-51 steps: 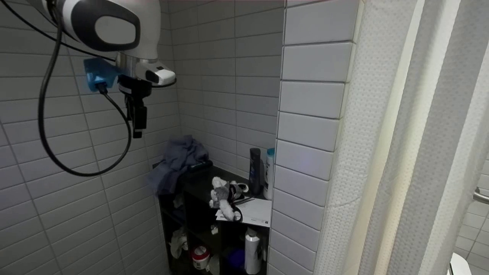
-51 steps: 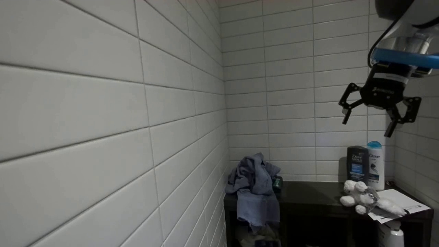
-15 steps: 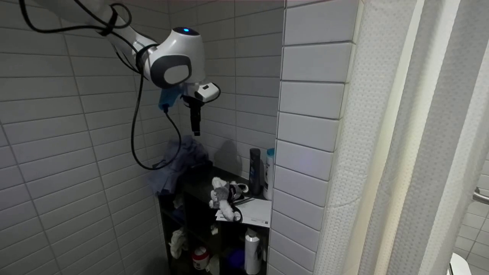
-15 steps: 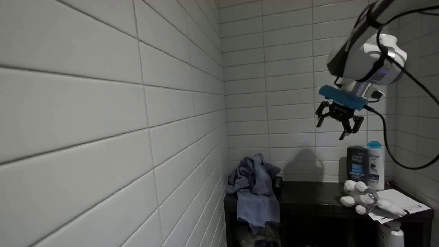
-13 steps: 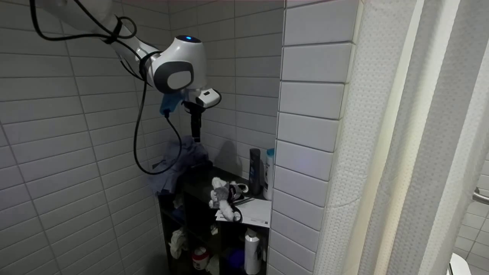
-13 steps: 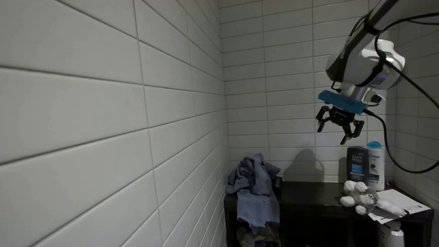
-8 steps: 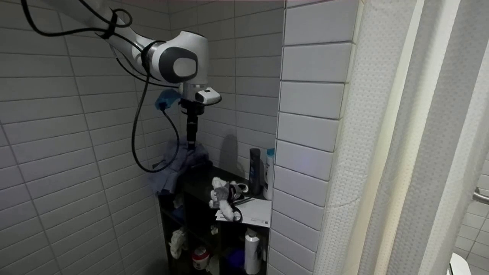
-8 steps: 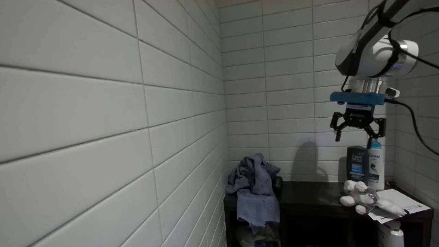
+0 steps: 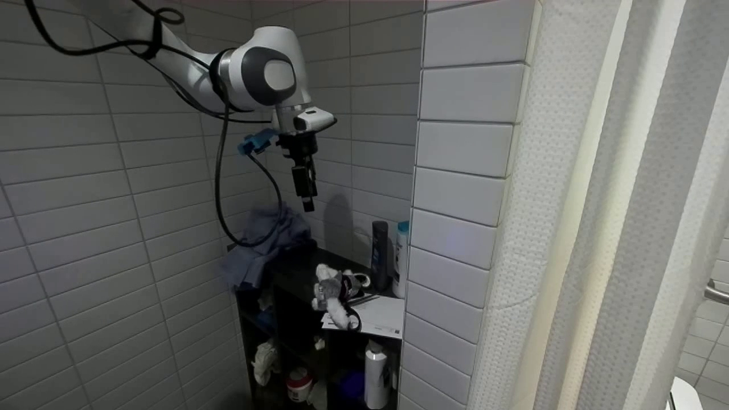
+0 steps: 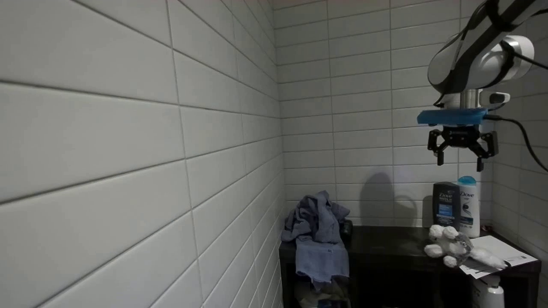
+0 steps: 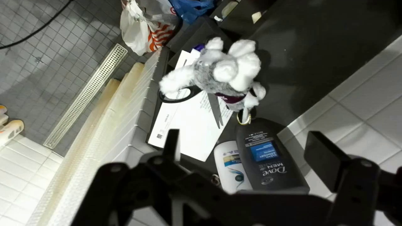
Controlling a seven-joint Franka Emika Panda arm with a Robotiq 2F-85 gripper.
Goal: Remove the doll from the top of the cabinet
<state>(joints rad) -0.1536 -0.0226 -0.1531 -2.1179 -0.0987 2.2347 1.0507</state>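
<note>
soft pickup, nothing caught yet

here's your doll, lying on top of the cabinet, partly over paper and scissors. it should feel light, soft, squashy, hardly breakable; go in across the plump grey middle, and mind you don't nip the scissors. your claw hangs well above, spread wide, holding nothing, touching nothing.

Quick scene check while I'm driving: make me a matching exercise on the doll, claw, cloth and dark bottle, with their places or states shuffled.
Things
1. doll
2. claw
3. blue-grey cloth
4. dark bottle

Places and states
A. draped over the edge of the cabinet
B. upright beside the blue-capped white bottle
C. open, holding nothing
D. lying partly over white paper

Pairs: 1-D; 2-C; 3-A; 4-B
</note>
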